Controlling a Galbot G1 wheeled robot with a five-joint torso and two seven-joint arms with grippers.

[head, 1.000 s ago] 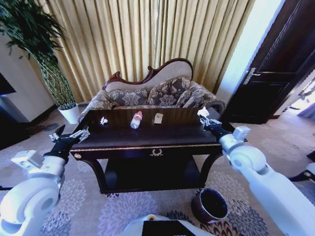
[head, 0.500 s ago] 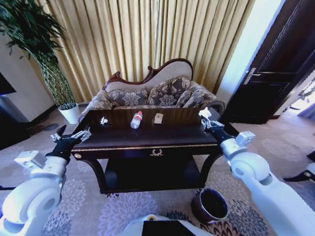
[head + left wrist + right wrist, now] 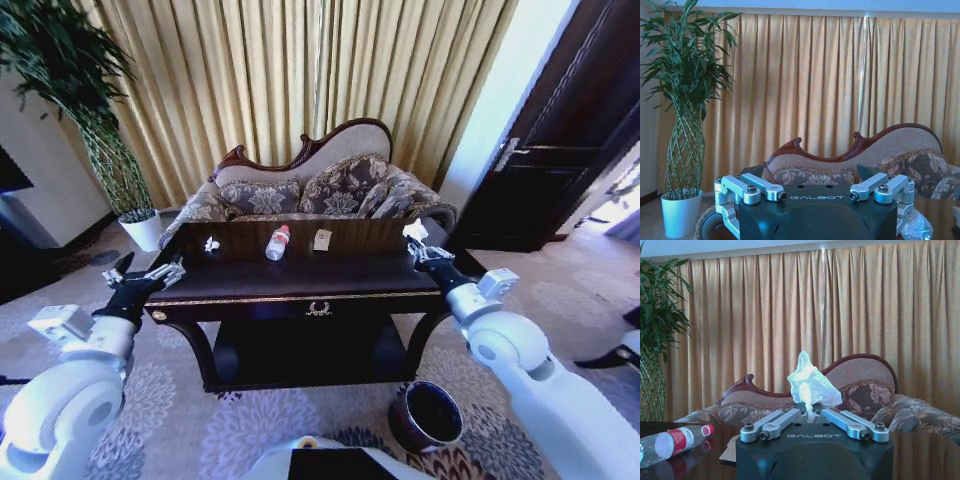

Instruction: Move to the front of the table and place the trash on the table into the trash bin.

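Observation:
The table (image 3: 300,290) is long, dark and glossy, right in front of me. On its top lie a clear bottle with a red cap (image 3: 277,243) (image 3: 671,442), a pale flat packet (image 3: 322,239) and a small white crumpled piece (image 3: 211,244). My right gripper (image 3: 415,240) (image 3: 810,413) hovers over the table's right end, shut on a white crumpled scrap (image 3: 810,382). My left gripper (image 3: 148,272) (image 3: 817,196) is open with nothing in it, just off the table's left front corner. The trash bin (image 3: 427,417), a small dark round bucket, stands on the carpet at the table's right front.
A patterned sofa (image 3: 320,190) stands close behind the table, against gold curtains. A potted plant in a white pot (image 3: 140,228) is at the back left. A dark door (image 3: 560,150) is at the right. Open carpet lies to both sides of the table.
My right forearm has shifted slightly to the right, its gripper staying over the table's right end with the scrap in it. The left arm has not moved.

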